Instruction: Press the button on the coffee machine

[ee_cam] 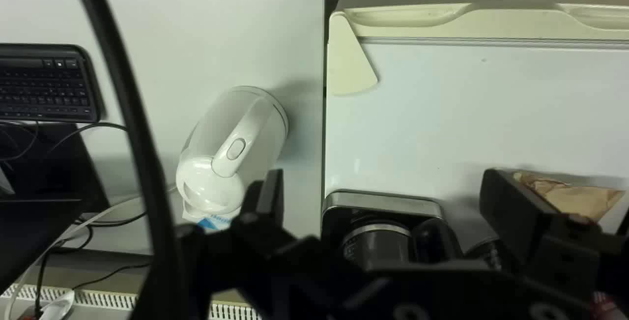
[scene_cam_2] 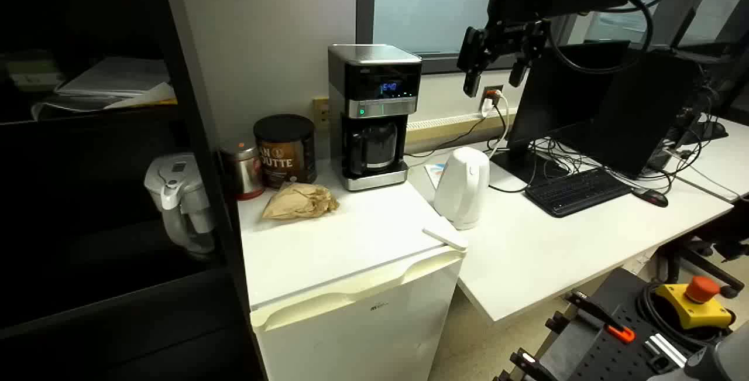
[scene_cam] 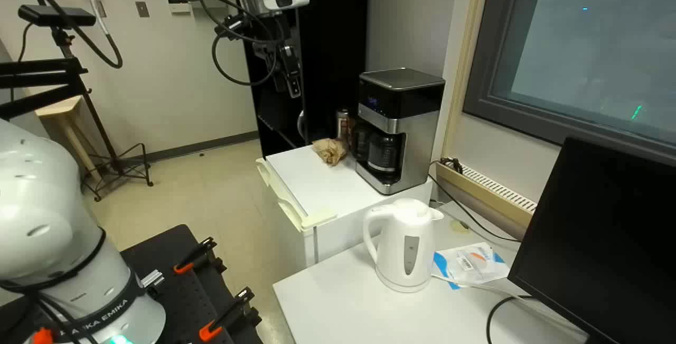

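Coffee machine [scene_cam_2: 374, 106] stands upright on the white top of a small fridge [scene_cam_2: 345, 240], its front unblocked; blue digits [scene_cam_2: 388, 86] are lit and 1 green light [scene_cam_2: 361, 112] glows lower on its face. Jaws spread wide, gripping nothing, held in the air and apart from the machine in both exterior views; the wrist view looks down past them to the carafe [ee_cam: 377, 246]. Progress, as I judge it: approach stage at most, no contact visible. Whether the green light signals a press already made, cannot tell; the button itself is too small to single out. Left to do, if unpressed: bring the jaws to the machine's front, probably pressed together as a blunt tip, and push 1 button. Surface: fridge top also carries a crumpled paper bag [scene_cam_2: 300, 201], a brown coffee tin [scene_cam_2: 285, 153] and a metal canister [scene_cam_2: 246, 169], all to the same side of the machine. The white tabletop [scene_cam_2: 573, 240] alongside bears a white kettle [scene_cam_2: 462, 188], a keyboard [scene_cam_2: 576, 192], a mouse [scene_cam_2: 650, 197] and a monitor [scene_cam: 597, 238]. Room: window [scene_cam: 602, 43] behind the tabletop, black shelf [scene_cam_2: 88, 194] holding a water jug [scene_cam_2: 180, 194], pale tiled floor [scene_cam: 227, 191], arm [scene_cam: 47, 191] mounted on a black platform [scene_cam: 169, 249].
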`<state>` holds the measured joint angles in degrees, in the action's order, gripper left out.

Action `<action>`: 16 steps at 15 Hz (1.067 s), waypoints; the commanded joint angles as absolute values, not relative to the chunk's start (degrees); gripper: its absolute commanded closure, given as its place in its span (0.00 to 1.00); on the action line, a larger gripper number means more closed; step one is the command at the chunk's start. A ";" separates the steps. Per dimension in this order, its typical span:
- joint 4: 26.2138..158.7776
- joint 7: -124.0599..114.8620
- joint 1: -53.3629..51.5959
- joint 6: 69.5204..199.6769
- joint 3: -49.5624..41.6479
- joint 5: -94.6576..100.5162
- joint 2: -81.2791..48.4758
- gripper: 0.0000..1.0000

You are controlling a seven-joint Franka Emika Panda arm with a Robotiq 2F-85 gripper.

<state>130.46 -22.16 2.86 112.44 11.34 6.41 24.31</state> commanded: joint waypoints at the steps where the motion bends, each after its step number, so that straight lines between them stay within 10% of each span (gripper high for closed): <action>1: 130.36 -22.52 1.74 112.30 10.38 6.86 24.19 0.00; 16: 128.66 -19.71 1.11 112.56 11.44 15.60 18.63 0.00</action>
<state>130.39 -21.02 1.86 112.48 11.18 11.22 21.68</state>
